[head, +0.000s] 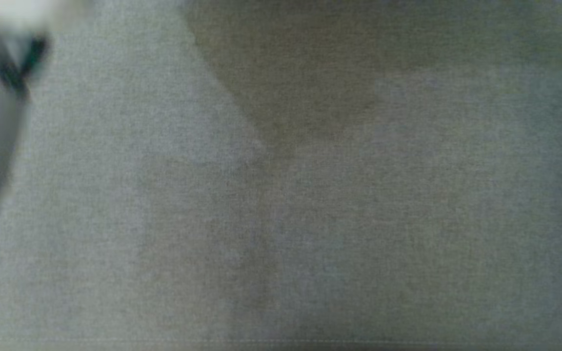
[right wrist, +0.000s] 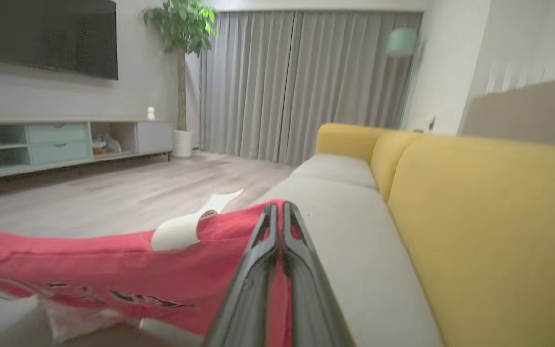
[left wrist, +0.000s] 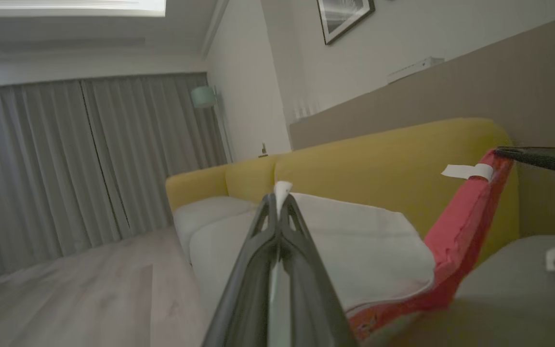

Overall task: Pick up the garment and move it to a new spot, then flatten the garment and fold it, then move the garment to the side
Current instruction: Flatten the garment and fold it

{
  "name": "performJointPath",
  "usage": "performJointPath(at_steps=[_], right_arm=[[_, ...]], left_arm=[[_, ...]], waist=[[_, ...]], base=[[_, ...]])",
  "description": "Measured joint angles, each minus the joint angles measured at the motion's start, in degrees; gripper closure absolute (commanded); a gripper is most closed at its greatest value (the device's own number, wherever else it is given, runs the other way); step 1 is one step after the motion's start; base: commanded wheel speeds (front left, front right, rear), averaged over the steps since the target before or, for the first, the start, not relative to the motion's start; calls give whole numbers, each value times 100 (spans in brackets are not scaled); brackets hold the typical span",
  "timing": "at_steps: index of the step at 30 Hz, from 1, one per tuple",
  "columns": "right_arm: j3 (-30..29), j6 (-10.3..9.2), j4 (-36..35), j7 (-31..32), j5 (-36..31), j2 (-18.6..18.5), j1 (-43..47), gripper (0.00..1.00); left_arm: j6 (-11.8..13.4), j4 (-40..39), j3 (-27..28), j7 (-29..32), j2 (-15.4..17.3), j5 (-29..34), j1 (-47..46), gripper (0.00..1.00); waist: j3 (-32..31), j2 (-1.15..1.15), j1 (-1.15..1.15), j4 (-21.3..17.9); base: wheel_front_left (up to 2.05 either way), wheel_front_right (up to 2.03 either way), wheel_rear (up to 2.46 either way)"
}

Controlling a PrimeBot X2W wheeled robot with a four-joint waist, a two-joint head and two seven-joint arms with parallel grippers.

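Over sofa [right wrist: 354,241], garment [right wrist: 89,270] edge in right claw [right wrist: 280,206]

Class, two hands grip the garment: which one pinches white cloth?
The left hand: white cloth sticks out of its grip, while the right hand pinches a red edge of the garment.

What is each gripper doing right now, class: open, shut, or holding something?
Left gripper: shut, pinching a white edge of the garment.
Right gripper: shut on the garment's red cloth.

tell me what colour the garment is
The garment is mostly red with white parts, best seen in the right wrist view.
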Motion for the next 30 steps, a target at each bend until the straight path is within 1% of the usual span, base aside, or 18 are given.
performJointPath(at_steps=[2, 6, 9, 10, 13, 17, 18, 21, 25, 27, 30], right_arm=[[43, 0, -85, 0, 90, 3, 452, 100], [8, 0, -413, 0, 291, -10, 1490, 100], [-46, 0, -715, 1, 444, -68, 2377, 100], [-46, 0, -715, 1, 444, -68, 2377, 100], [-287, 0, -1000, 1, 595, -167, 3344, 100], [-598, 0, -1438, 2, 635, -160, 4417, 100], [-672, 0, -1532, 2, 630, -159, 4638, 100], [-983, 0, -1733, 2, 509, -154, 5266, 100], [-1308, 0, -1967, 2, 315, -43, 5985, 100], [-1412, 0, -2080, 2, 287, 63, 6190, 100], [-1613, 0, -2169, 3, 264, 143, 6250, 100]], left_arm=[[-29, -220, 8, 0, 70, 25, 714, 100], [19, -632, 111, 1, 188, 164, 1985, 100], [81, -895, 199, 4, 216, 316, 2866, 100], [81, -895, 199, 4, 216, 316, 2866, 100], [121, -1118, 183, 7, 297, 428, 3714, 100], [219, -1245, 78, 8, 520, 587, 4668, 100], [214, -1274, -22, 8, 580, 659, 4848, 100], [233, -1376, -202, 29, 595, 687, 5254, 100], [212, -1634, -341, 82, 694, 623, 5522, 100], [243, -1811, -327, 85, 713, 558, 5588, 100], [267, -1946, -281, 110, 713, 545, 5539, 100]], waist=[[4, 0, 0, 14], [-145, 0, -2, 3], [-331, 0, -2, -6], [-331, 0, -2, -6], [-557, 0, -3, -16], [-860, 1, -4, -48], [-934, 1, -4, -56], [-1147, 1, -4, -60], [-1350, 1, -4, -62], [-1344, 1, -4, -82], [-1215, 1, -2, -96]], base=[[0, 0, 0], [0, 0, 0], [0, 0, 0], [0, 0, 0], [0, 0, 0], [0, 0, 0], [0, 0, 0], [0, 0, 0], [0, 0, 0], [0, 0, 0], [0, 0, 0]])
